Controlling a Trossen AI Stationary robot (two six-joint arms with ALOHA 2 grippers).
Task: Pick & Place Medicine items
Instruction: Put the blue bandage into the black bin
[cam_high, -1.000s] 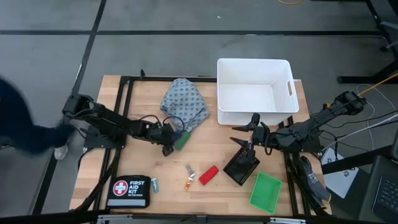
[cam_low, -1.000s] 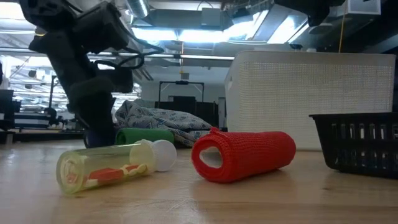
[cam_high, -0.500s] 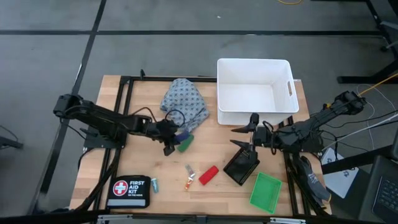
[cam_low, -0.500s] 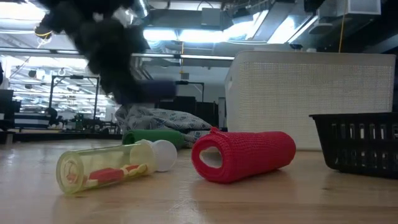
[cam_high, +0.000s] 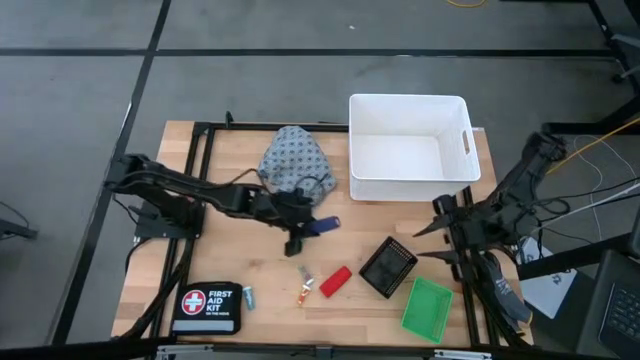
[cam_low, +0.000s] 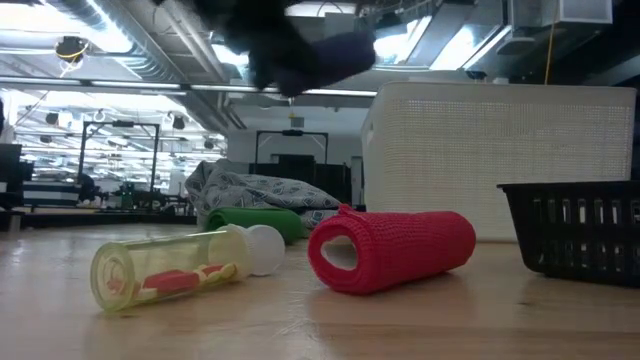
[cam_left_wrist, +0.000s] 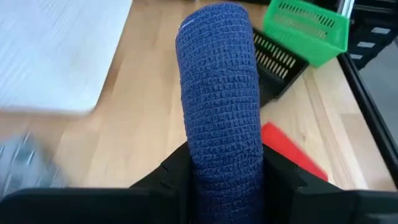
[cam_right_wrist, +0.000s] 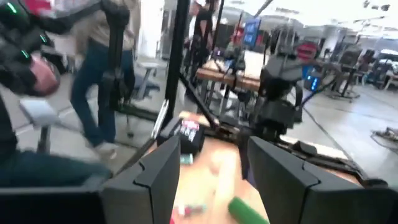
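My left gripper is over the table's middle, shut on the blue cylinder, a roll of blue wrap. In the low view the blue cylinder is high above the table. The green cylinder lies on its side by the cloth; in the high view my left arm hides it. The red block, the orange-and-white tube and the teal vial lie near the front edge. My right gripper is open at the right edge, holding nothing. My left gripper pinches the blue cylinder between its two fingers at the roll's near end. The roll lies along the fingers and sticks out past them toward the baskets. It is lifted clear of the table.
A white bin stands at the far right, with a patterned cloth to its left. A black basket and a green basket sit at the near right. The first-aid pouch lies at the near left. People move beyond the table.
My left gripper has risen from the table beside the green cylinder and moved toward the table's right, carrying the blue cylinder up clear. The green cylinder stayed where it was. My right gripper has drawn back from above the black basket toward the right edge.
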